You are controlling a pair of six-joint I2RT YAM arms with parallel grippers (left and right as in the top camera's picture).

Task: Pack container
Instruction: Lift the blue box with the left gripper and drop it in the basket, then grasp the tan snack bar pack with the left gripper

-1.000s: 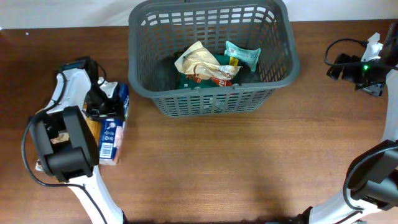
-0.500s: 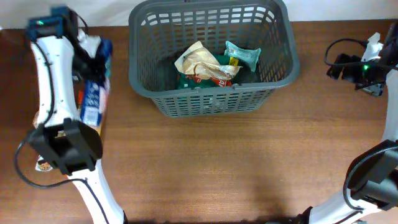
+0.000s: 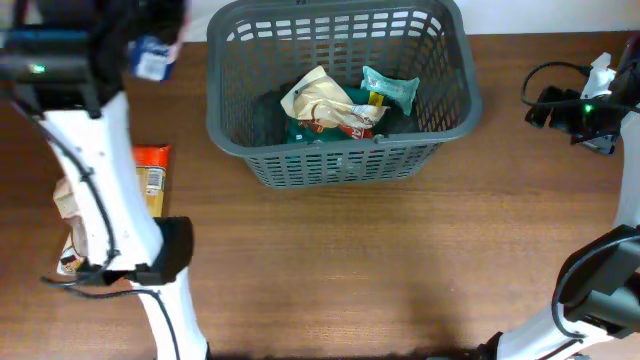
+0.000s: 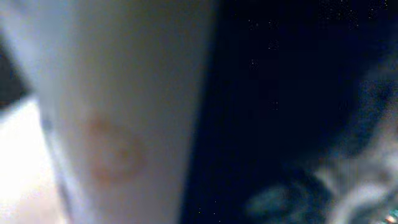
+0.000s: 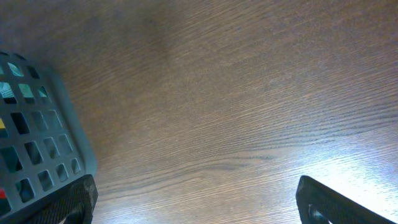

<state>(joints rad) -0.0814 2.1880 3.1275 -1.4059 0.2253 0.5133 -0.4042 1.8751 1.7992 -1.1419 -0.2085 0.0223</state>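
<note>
Overhead: orange packet (image 3: 152, 175) lies flat near the tabletop's (image 3: 400, 260) left edge. Container (image 3: 340, 165) stands mouth-up at mid far edge, long axis along that edge. Right pincer (image 5: 199, 208) released, right of it. Left pincer (image 3: 128, 42), far-left corner, grasping blue packet (image 3: 152, 58).

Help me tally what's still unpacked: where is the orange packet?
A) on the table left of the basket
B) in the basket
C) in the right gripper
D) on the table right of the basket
A: the orange packet lies flat on the table, left of the grey basket and outside its rim.
</note>
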